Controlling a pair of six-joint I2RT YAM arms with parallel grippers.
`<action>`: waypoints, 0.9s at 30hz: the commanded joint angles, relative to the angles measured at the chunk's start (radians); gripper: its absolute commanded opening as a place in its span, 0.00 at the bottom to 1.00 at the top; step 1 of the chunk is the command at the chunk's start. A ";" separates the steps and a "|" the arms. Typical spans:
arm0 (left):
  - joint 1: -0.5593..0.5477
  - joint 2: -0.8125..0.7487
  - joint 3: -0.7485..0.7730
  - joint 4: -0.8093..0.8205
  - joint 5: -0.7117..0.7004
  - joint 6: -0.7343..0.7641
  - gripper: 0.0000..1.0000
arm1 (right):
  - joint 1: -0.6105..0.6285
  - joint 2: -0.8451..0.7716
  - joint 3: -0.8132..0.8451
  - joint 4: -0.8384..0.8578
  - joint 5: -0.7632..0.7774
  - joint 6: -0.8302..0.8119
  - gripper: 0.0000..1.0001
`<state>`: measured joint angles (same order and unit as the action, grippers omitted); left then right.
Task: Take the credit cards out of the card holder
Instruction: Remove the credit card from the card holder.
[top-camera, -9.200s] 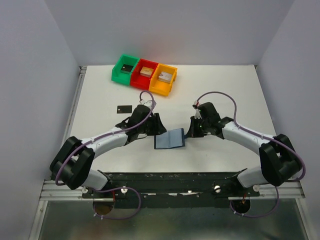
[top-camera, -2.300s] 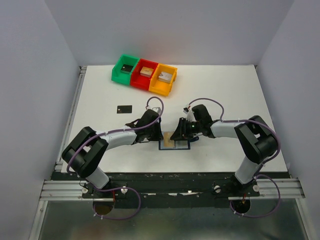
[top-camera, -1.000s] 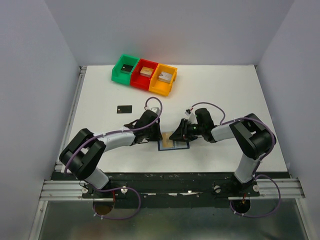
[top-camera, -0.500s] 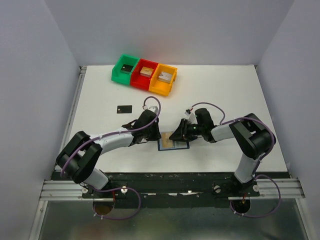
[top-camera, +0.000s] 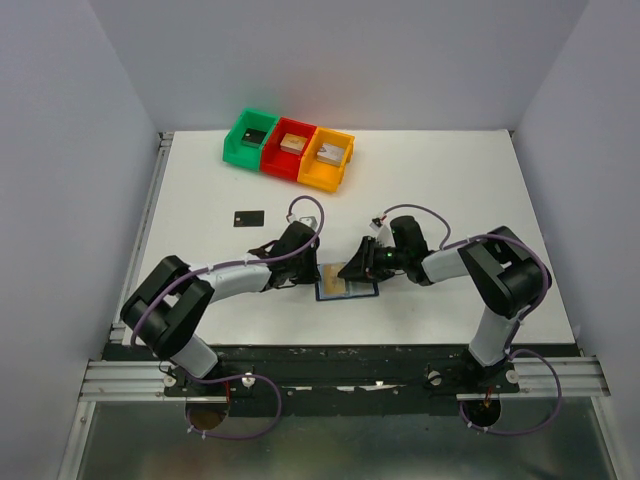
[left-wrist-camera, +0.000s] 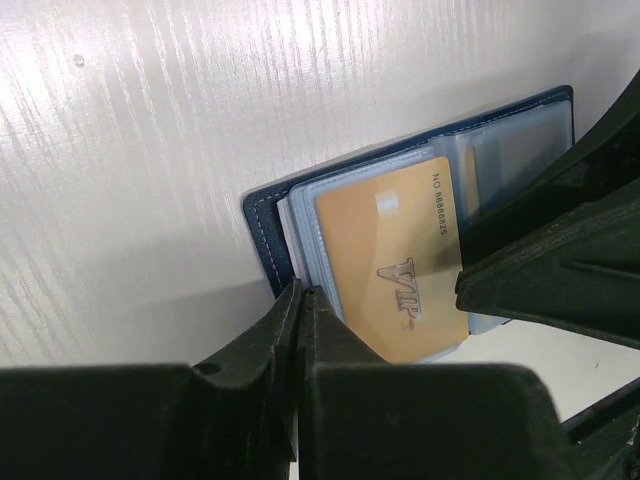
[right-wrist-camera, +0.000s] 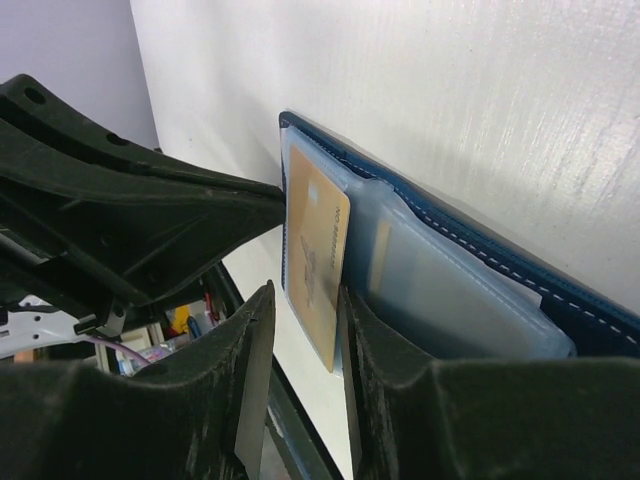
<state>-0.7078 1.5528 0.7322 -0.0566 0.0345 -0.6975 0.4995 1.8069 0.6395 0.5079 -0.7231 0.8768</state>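
A small navy blue folding card holder (left-wrist-camera: 262, 228) with pale blue plastic sleeves lies open on the white bench (left-wrist-camera: 140, 150), between the two arms. A tan-gold card (left-wrist-camera: 395, 265) marked VIP sticks partway out of a sleeve. The right hand (right-wrist-camera: 305, 300) is slightly parted, one black finger on either side of that card's edge, not clamped. The left hand (left-wrist-camera: 300, 295) is clenched, its tips touching the holder's cover. A black card (top-camera: 247, 217) lies well apart on the bench.
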 joint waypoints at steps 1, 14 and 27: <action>-0.001 0.039 -0.013 0.006 0.008 -0.007 0.11 | -0.003 0.035 0.012 0.061 -0.032 0.033 0.39; -0.002 0.072 -0.028 0.051 0.054 -0.017 0.00 | -0.003 0.072 0.019 0.142 -0.055 0.089 0.40; -0.004 0.070 -0.040 0.097 0.077 -0.020 0.00 | 0.002 0.120 0.035 0.199 -0.088 0.128 0.39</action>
<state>-0.7013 1.5852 0.7223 0.0448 0.0574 -0.7078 0.4908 1.9015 0.6483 0.6800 -0.7689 1.0031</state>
